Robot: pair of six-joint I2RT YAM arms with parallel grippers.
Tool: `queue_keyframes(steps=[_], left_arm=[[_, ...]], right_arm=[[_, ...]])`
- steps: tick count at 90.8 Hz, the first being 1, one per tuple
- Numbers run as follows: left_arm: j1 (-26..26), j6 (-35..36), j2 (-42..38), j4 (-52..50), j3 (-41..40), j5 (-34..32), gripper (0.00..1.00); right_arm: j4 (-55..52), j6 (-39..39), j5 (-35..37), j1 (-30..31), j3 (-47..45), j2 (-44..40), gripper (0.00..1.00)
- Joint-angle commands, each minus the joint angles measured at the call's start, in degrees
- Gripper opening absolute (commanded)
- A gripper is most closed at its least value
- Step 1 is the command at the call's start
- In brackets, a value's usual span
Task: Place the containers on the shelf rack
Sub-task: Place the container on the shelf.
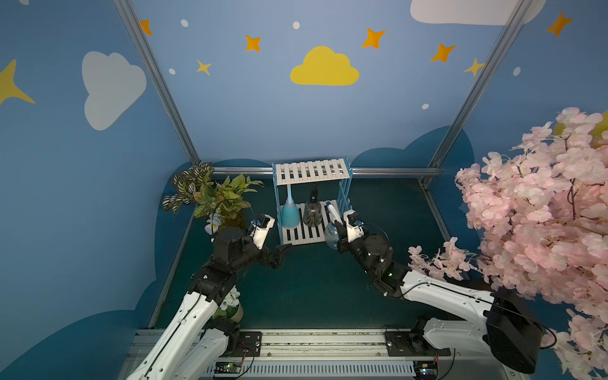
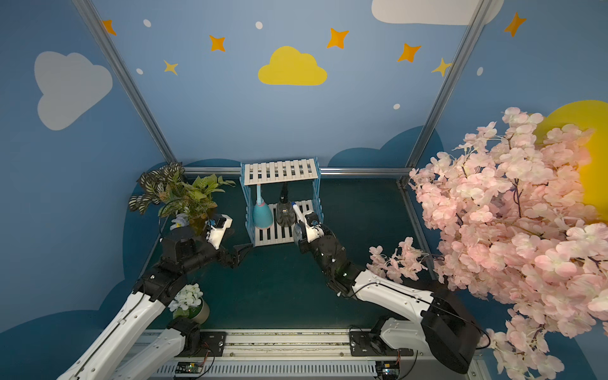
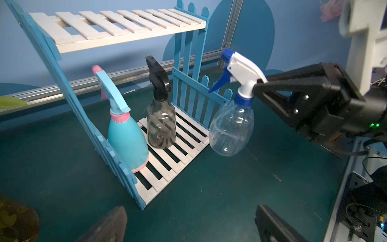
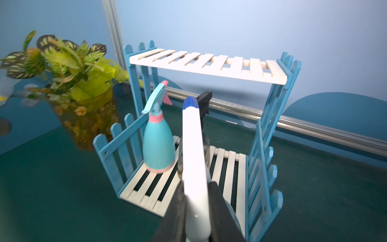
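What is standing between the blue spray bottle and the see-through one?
The smoky black spray bottle, on the rack's lower shelf, clearest in the left wrist view.

No readable text anywhere, clear spray bottle [image 3: 230, 127] unlabelled, shelf rack [image 3: 129, 37] unmarked, no numbers

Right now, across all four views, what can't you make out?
Smoky black bottle: right wrist view, mostly behind the clear bottle.
Clear bottle's body: same view, mostly hidden under fingers of the right gripper.
Fingers of the left gripper: left wrist view, cut off by the picture's edge.
Potted plant: right wrist view, blurred.
White-flower pot: a top view, partly behind the left arm.
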Motion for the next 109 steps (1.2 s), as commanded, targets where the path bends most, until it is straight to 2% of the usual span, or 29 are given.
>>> queue_keyframes(steps=[1,34,79,109], left_arm=[[0.22,0.14,-1.02,2.94,-0.94,-1.56,1.00],[0.21,1.33,-1.35,3.81,-1.95,0.08,1.00],[0.22,2.51,-0.95,3.40,-1.67,0.13,1.00],[0.22,2.89,-1.01,3.32,-1.74,0.26,1.00]], right_arm=[[9.49,0.67,3.51,-1.32,4.96,4.88,0.00],[19.17,4.34,7.98,-4.28,9.19,16.38,0.00],[30.80,4.32,10.68,-4.31,5.77,24.18,0.00],[31.10,4.07,11.27,-5.47,6.92,27.41,0.00]])
